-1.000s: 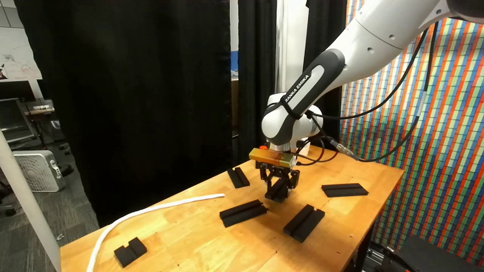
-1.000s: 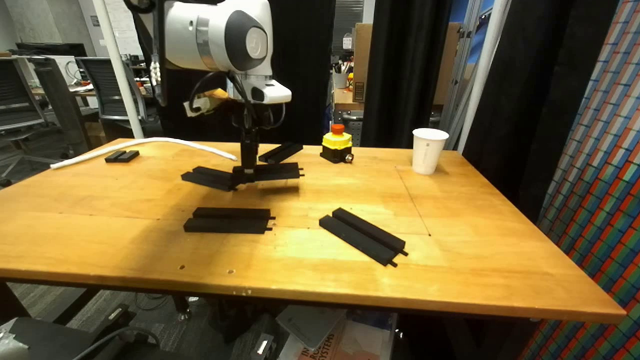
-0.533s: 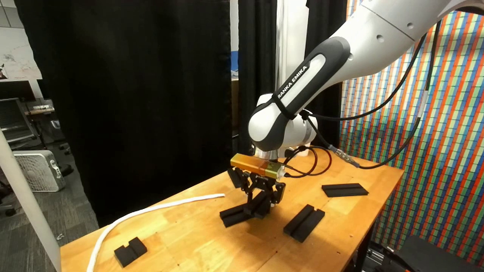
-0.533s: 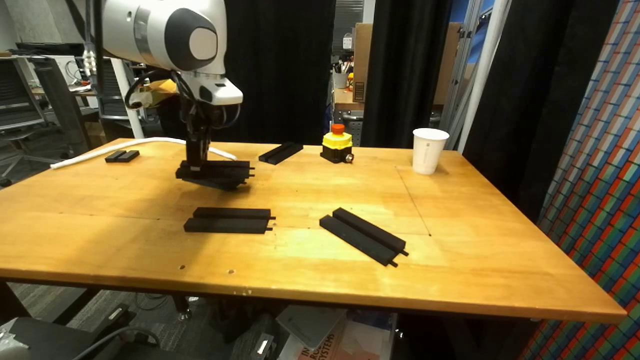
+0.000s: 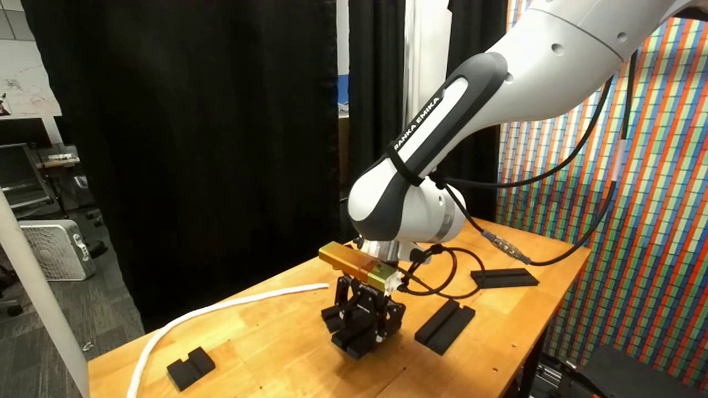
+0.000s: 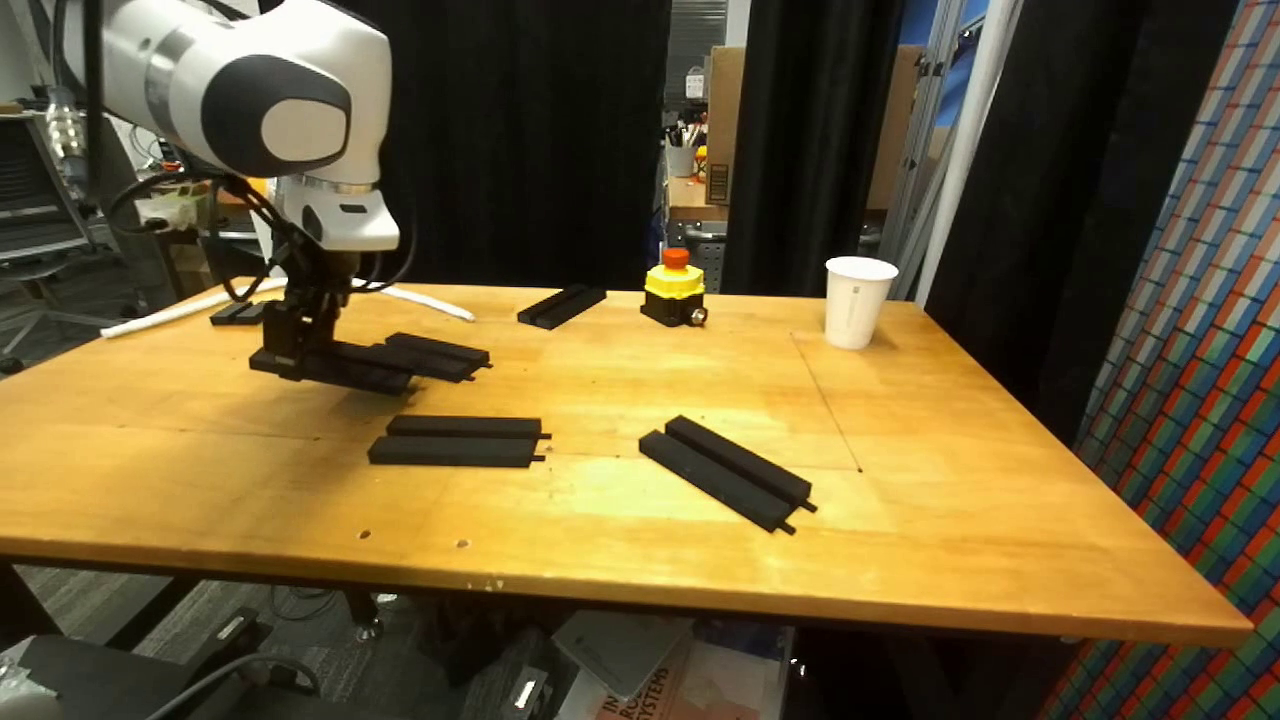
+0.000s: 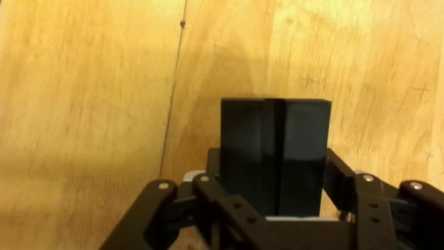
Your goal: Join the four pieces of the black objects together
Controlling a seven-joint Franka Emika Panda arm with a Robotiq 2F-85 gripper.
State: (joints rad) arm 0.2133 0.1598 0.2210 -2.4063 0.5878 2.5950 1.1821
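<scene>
My gripper [image 7: 273, 168] is shut on a grooved, flat black bar [image 7: 305, 128], with a finger on each long side. In an exterior view the gripper [image 6: 285, 360] holds the bar [image 6: 360, 368] low; I cannot tell whether it touches the table. A second black bar [image 6: 437, 355] lies just behind its pegged end; the gripper partly hides it [image 5: 331, 318] in an exterior view. A third bar [image 6: 455, 440] lies nearer the table front. Another pegged bar [image 6: 725, 475] lies angled to its right. A further bar [image 6: 562, 306] lies at the back.
A short grooved black block [image 5: 191, 368] lies near the white cable [image 5: 221, 305]. A red-and-yellow stop button [image 6: 675, 288] and a white paper cup [image 6: 858, 302] stand on the wooden table [image 6: 950, 450]. A black curtain [image 5: 210, 138] hangs along one table edge.
The gripper has carried its bar across and past the bar lying on the table, moving left in both exterior views. The held bar has turned somewhat. The other bars have not moved.
</scene>
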